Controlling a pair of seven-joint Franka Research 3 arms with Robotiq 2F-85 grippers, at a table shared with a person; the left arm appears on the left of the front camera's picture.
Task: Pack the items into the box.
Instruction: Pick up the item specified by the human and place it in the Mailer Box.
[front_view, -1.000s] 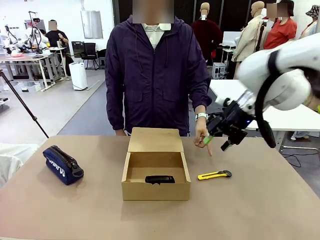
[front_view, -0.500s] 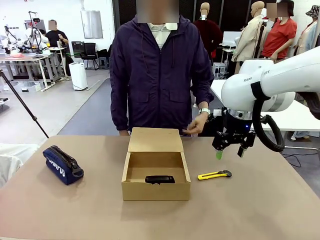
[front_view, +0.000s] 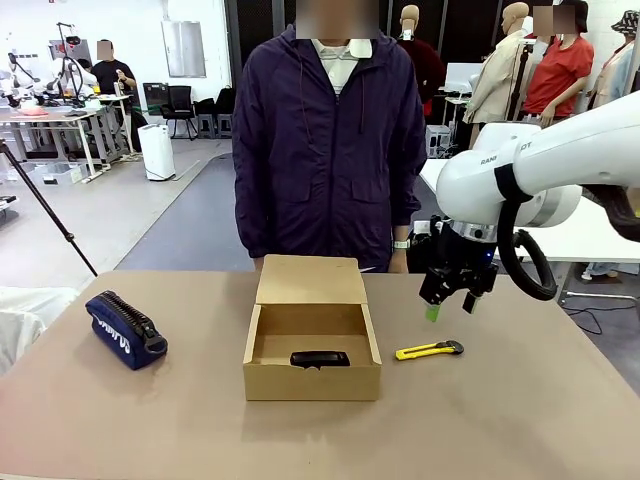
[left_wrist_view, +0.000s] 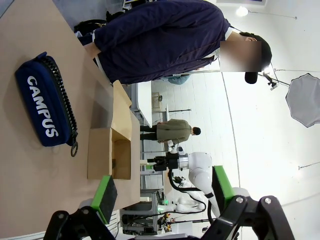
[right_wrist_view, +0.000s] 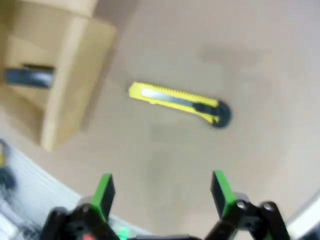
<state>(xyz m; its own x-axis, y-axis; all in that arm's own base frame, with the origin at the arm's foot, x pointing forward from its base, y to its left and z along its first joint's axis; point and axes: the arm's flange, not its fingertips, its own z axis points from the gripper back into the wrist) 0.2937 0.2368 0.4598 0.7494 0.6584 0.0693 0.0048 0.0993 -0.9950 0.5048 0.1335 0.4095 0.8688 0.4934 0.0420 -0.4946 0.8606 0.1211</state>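
At the far left, the left gripper is seen from its own wrist camera with its green pads spread wide and nothing held between them. Beyond it, a dark blue pencil case printed "CAMPUS" is laid on the left part of the brown table, well apart from the other things.

Near the middle of the table the box is set with its flap lid folded up and back towards the person, who is stood at the far edge just behind it. Inside the box, the black gadget is laid flat on the floor, close to the front wall and slightly right of centre.

To the right of the box, apart from it, the yellow utility knife is laid on the bare tabletop, its black end turned away from the box.

Above and just beyond the knife, the right gripper is held pointing down, clear of the table. Its jaws are parted and nothing is gripped. In the right wrist view, which is blurred, the knife is seen ahead of the spread fingers, and a dark bar in the box corner is probably the gadget.
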